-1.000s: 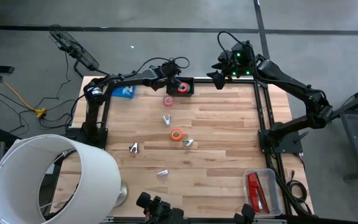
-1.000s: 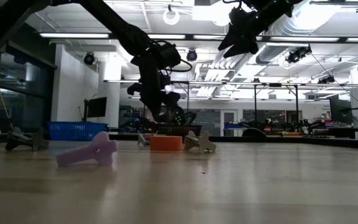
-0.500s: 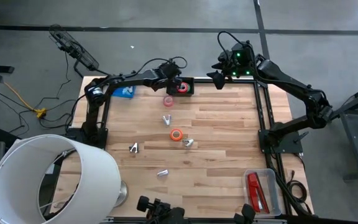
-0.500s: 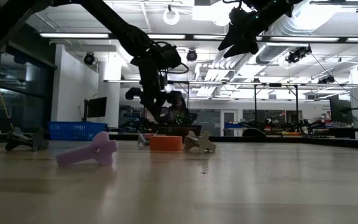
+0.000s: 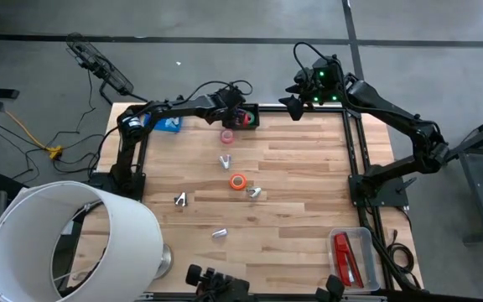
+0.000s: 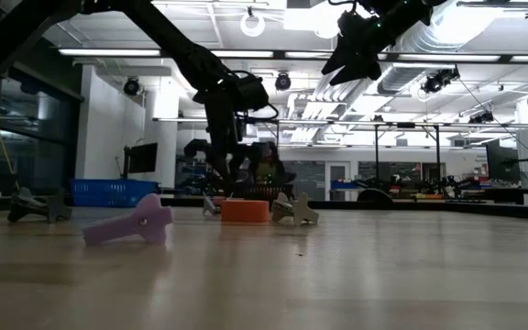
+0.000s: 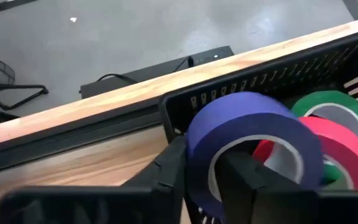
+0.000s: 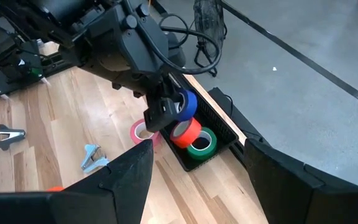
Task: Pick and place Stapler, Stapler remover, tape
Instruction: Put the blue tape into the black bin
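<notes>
Left gripper (image 7: 207, 180): at the far table edge, over the black tray (image 7: 328, 59); fingers astride the wall of the purple tape roll (image 7: 253, 134), one inside the ring, one outside; whether pinched or just loosening, cannot tell.
Key relation: purple roll stands on edge, directly above the tray's left end, touching the red roll (image 7: 334, 146) already inside; straight down from the claw, so only a release and a lift seem needed.
Tray contents: red roll leaning over a green roll (image 7: 340, 112).
Right gripper (image 8: 194, 174): parked high past the far edge, jaws spread, holding nothing; farther from most loose items than the left.
Still on the table: pink roll (image 5: 227, 135) just beside the tray, orange roll (image 5: 238, 182) mid-table, silvery claw removers (image 5: 180, 199) scattered; left arm nearer.
Stapler (image 5: 344, 257): glossy red, long axis running near to far, lying in a clear bin (image 5: 365, 243) at the near right corner.
Materials: smooth matte tape rings, perforated plastic tray wall, pale wood plank tabletop (image 5: 309, 184).
</notes>
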`<state>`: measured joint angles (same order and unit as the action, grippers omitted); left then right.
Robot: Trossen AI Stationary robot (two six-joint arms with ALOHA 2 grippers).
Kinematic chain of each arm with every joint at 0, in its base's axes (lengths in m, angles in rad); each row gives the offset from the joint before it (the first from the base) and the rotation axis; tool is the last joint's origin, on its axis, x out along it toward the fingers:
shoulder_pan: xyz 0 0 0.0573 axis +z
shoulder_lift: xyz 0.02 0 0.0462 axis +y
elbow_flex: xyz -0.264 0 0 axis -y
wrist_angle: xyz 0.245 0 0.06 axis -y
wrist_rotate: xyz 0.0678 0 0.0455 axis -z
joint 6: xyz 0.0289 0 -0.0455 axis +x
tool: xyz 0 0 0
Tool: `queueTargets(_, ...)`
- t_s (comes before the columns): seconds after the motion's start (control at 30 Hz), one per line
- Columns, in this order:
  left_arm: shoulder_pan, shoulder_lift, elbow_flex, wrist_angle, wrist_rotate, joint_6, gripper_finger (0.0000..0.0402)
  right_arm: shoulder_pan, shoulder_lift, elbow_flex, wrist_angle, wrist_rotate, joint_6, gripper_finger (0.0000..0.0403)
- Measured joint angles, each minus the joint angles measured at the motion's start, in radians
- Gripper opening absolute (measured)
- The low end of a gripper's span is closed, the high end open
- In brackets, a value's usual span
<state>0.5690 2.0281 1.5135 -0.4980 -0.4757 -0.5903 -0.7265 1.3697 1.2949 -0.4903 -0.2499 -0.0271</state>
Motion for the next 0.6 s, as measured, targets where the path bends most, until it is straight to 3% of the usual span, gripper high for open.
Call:
queueTargets(0.27,0.000,-0.001,0.000,0.048,0.044,0.009,0.0143,0.000,0.000,0.000,-0.004,-0.002,-0.004,0.0243)
queueTargets(0.6,0.001,-0.001,0.000,0.129,0.139,0.059,0.0153,0.000,0.000,0.000,-0.011,-0.003,-0.018,0.0243)
